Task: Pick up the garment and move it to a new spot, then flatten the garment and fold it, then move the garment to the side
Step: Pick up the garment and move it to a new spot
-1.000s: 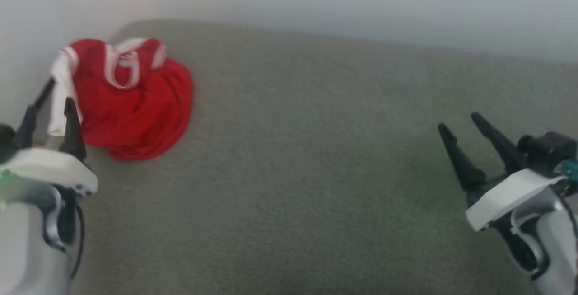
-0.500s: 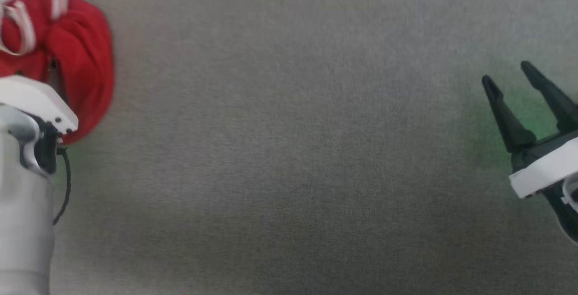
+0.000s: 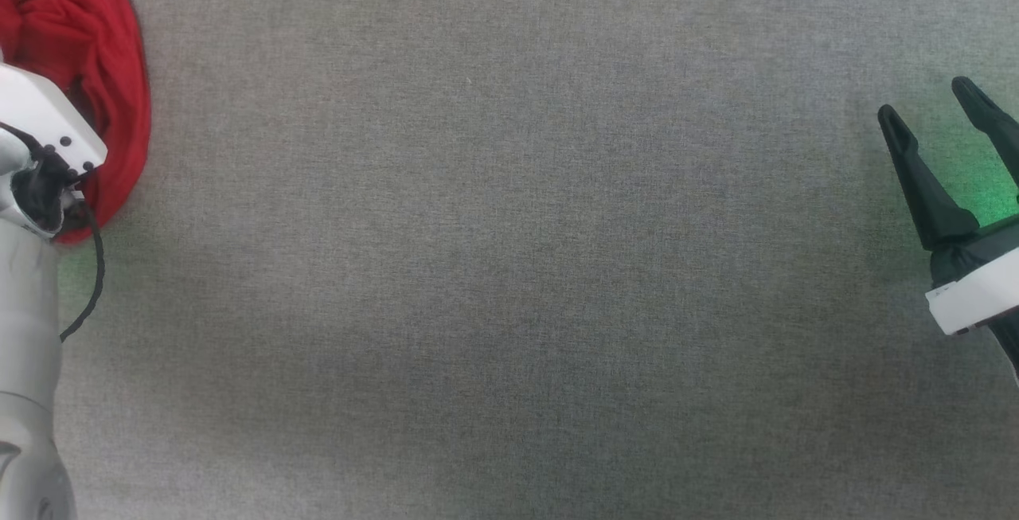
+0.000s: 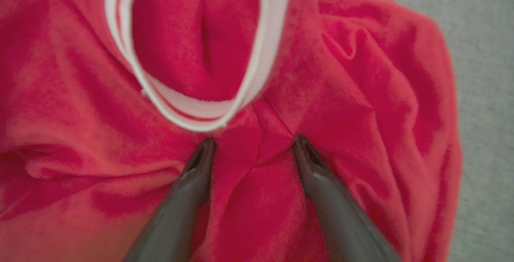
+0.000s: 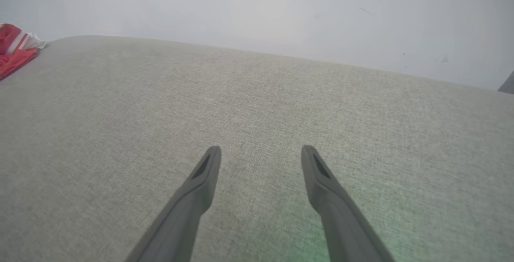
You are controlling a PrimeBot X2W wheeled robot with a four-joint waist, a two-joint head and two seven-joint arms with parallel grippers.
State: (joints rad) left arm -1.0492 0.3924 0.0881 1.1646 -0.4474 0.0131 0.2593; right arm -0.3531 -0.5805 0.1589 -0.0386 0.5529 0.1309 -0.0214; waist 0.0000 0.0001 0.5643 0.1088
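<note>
Left gripper (image 4: 253, 146): jaws spread wide, nothing grasped, tips straddling a fold of the garment (image 4: 361, 93) just below its striped collar loop (image 4: 192, 113).
Garment: crumpled heap at far left of the grey cushion (image 3: 509, 265); long axis indiscernible.
Right gripper (image 3: 930, 102): spread, empty, well apart from the garment.
Pale wall (image 5: 257, 5) behind the cushion.

We see a grey woven upholstered surface (image 3: 509, 265), its far edge rounded, a plain pale wall (image 5: 257, 5) behind, and a faint green glow (image 3: 975, 185) at right.
</note>
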